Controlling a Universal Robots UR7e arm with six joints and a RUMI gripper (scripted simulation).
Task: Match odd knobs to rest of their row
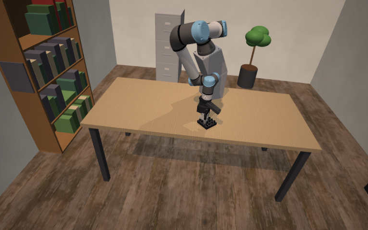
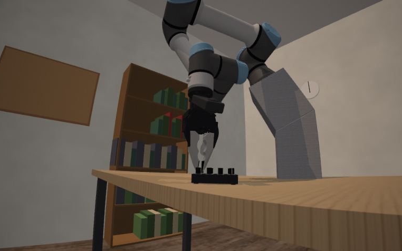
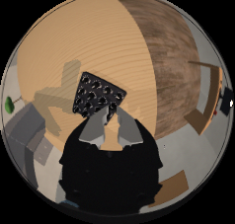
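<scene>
The fingers (image 2: 200, 164) are clamped on a small knob (image 2: 198, 170) at the box's (image 2: 214, 178) near-left corner on the bench (image 2: 289, 199); the knob is judged rigid, light and smooth, so grip its sides squarely to avoid slip.

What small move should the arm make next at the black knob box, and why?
Probably a slight wrist twist: the gripper stands upright with its fingers closed on the small black end knob of the black knob box; marks are unreadable.
</scene>
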